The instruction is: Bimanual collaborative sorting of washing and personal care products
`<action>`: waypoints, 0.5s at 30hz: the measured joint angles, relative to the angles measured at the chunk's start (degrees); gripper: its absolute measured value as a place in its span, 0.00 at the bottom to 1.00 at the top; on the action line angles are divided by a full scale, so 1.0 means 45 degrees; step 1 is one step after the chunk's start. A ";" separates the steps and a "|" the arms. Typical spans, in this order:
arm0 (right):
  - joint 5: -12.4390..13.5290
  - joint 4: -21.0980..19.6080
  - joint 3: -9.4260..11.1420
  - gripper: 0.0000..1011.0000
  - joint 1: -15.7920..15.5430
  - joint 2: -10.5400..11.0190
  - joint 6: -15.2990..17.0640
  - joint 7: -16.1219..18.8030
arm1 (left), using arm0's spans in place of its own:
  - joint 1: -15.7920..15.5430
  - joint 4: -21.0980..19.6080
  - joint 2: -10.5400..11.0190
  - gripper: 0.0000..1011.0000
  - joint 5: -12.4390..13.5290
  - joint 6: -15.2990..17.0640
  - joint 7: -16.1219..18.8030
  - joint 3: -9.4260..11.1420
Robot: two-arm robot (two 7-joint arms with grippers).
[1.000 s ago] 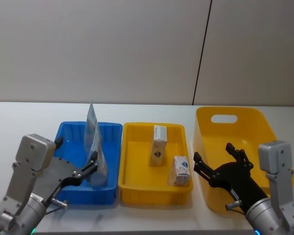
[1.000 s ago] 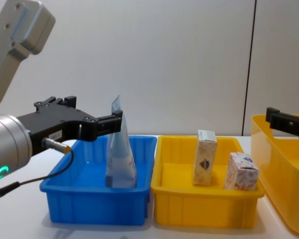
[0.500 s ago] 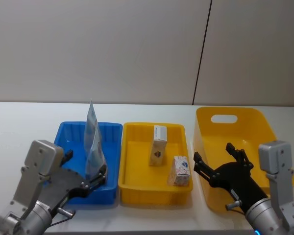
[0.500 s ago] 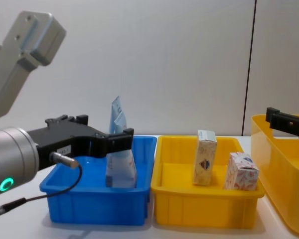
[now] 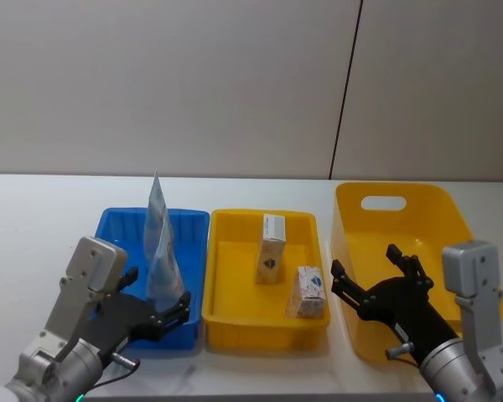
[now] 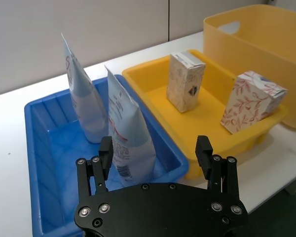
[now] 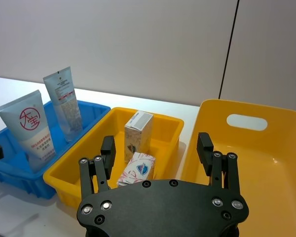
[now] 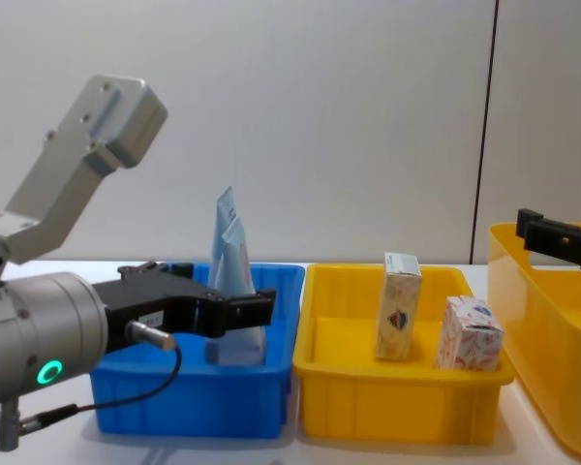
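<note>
Two pale blue tubes stand crimped end up in the blue tray (image 5: 117, 221): a far one (image 5: 155, 219) and a near one (image 5: 164, 270) with a red round logo (image 7: 27, 126). Two cream cartons sit in the yellow tray (image 5: 235, 322), one upright (image 5: 272, 249) and one leaning (image 5: 308, 291). My left gripper (image 5: 157, 292) hovers open at the blue tray's near edge, just short of the near tube (image 6: 128, 136), holding nothing. My right gripper (image 5: 365, 261) hangs open over the near left corner of the large yellow bin (image 5: 419, 219), empty.
The three containers stand side by side on a white table (image 5: 33, 218), blue at the left, yellow in the middle, the tall yellow bin with a handle slot (image 5: 383, 203) at the right. A plain wall rises behind.
My left gripper has dropped and swung in from the tube's left side to the blue tray's near edge, staying open. Tubes, cartons and the right arm have not moved.
</note>
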 joint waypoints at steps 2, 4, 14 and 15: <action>0.0000 0.0000 0.0001 0.99 0.0000 0.0000 0.0000 0.0000 | -0.0188 0.0290 -0.0115 0.99 -0.0006 0.0087 -0.0072 0.0015; -0.0001 -0.0001 0.0000 0.99 0.0000 0.0000 0.0000 -0.0001 | -0.0302 0.0480 -0.0182 0.99 -0.0010 0.0131 -0.0113 0.0023; -0.0001 0.0000 0.0000 0.99 0.0000 0.0000 0.0000 0.0000 | -0.1058 0.1760 -0.0700 0.99 -0.0115 0.0218 -0.0445 0.0011; 0.0000 0.0000 0.0000 0.99 0.0000 0.0000 0.0000 0.0000 | -0.1184 0.1993 -0.0791 0.99 -0.0142 0.0210 -0.0499 -0.0006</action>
